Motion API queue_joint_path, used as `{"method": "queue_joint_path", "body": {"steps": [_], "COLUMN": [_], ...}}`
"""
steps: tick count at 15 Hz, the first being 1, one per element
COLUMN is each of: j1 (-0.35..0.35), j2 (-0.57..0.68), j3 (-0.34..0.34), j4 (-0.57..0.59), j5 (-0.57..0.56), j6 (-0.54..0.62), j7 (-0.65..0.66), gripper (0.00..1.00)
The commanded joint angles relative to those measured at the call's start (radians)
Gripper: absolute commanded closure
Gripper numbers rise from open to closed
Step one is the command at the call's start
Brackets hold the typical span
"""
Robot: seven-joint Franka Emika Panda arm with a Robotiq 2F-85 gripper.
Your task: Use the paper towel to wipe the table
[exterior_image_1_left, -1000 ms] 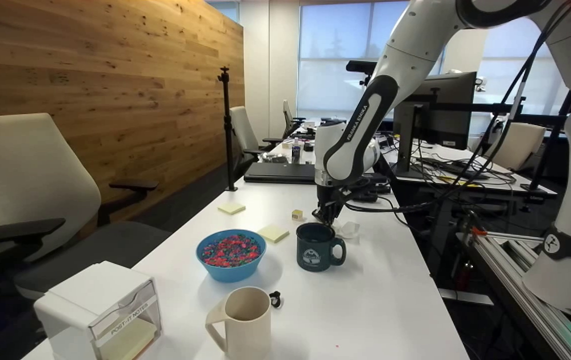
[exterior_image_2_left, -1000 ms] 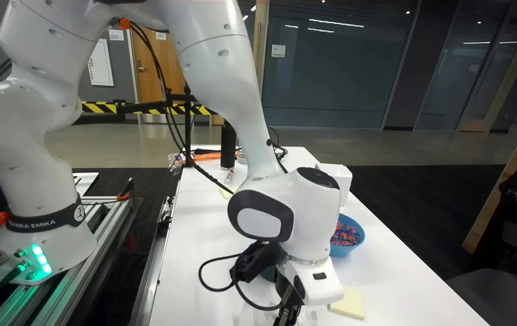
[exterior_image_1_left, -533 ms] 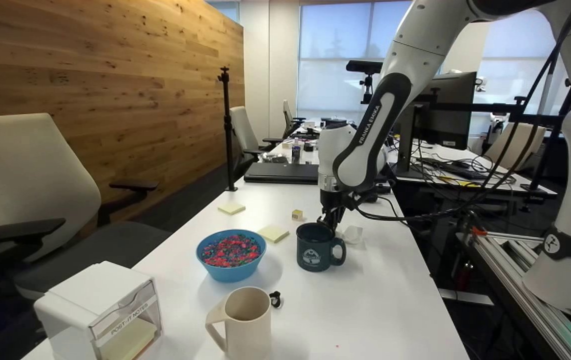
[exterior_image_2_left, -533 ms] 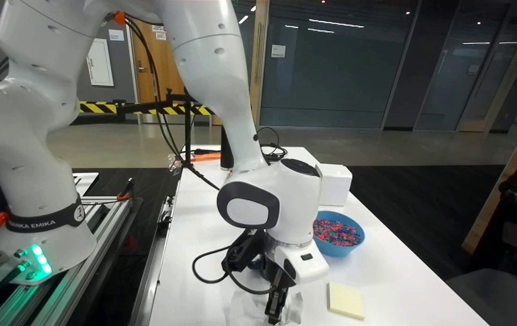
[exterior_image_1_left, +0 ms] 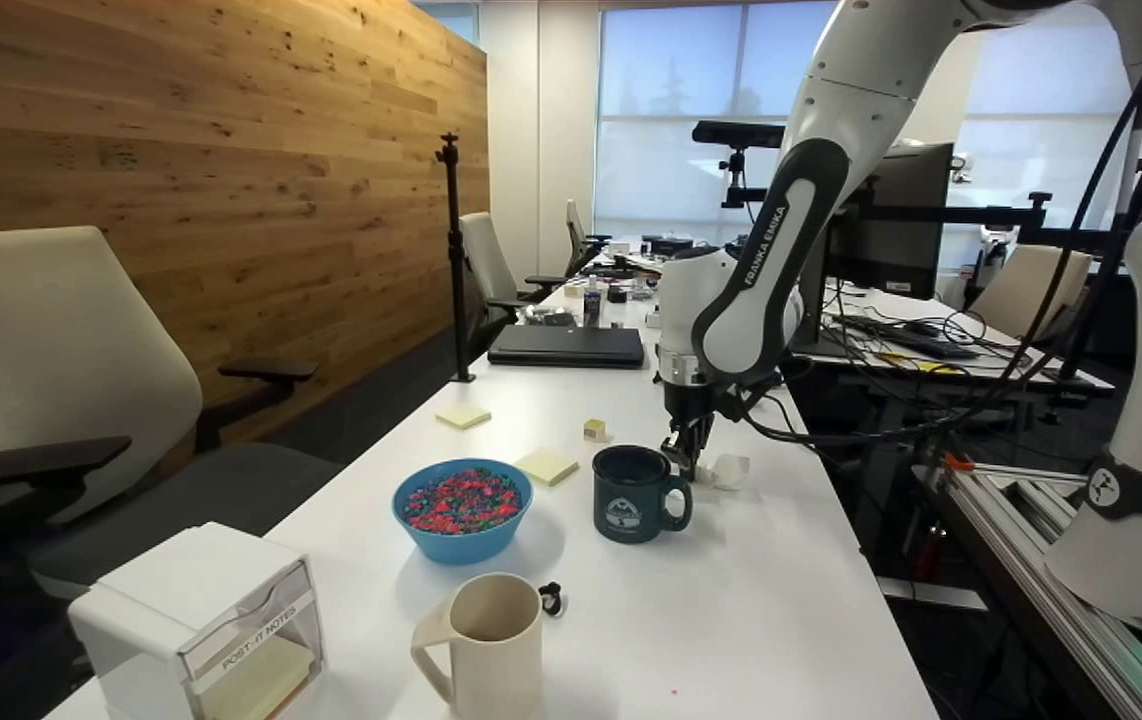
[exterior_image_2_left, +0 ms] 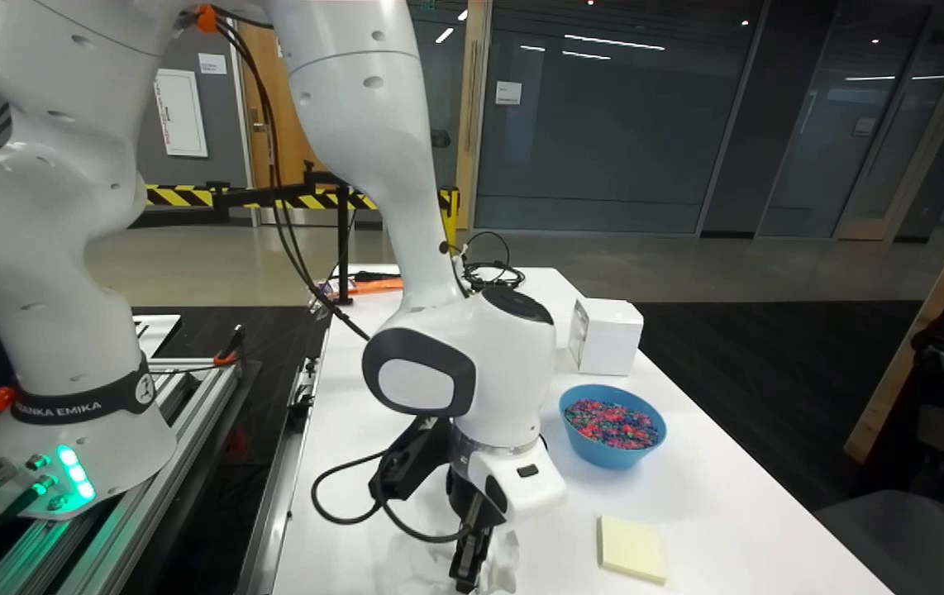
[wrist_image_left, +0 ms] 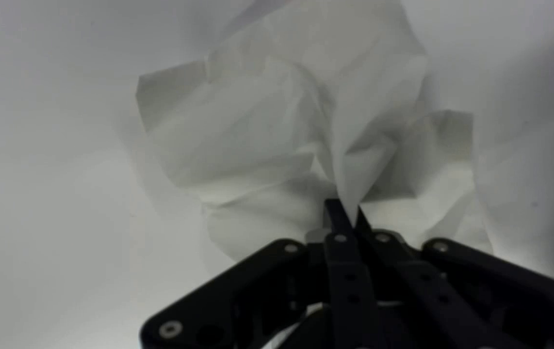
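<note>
Near the dark mug (exterior_image_1_left: 628,510), the gripper (wrist_image_left: 350,213) is pinching the crumpled paper towel (wrist_image_left: 257,126) in its closed jaws, while the towel's loose folds are fanning out across the white table (exterior_image_1_left: 771,600).

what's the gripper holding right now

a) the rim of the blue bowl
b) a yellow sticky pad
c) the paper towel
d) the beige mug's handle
c, since the wrist view shows the gripper with its jaws shut on a gathered fold of the paper towel, the rest of the sheet fanning out crumpled around that pinch.
</note>
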Motion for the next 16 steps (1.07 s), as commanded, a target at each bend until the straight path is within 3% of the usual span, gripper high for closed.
{"method": "queue_joint_path", "body": {"steps": [1, 10, 16], "j1": [-0.042, -0.159, -0.164], "j2": [-0.024, 0.035, 0.088], "j3": [-0.014, -0.027, 0.004], "j4": [-0.029, 0.078, 0.182], "j5": [-0.021, 0.024, 0.04], "j6": [-0.007, -0.043, -0.05], "j7": [-0.019, -0.003, 0.019], "gripper": [1.0, 1.0, 1.0]}}
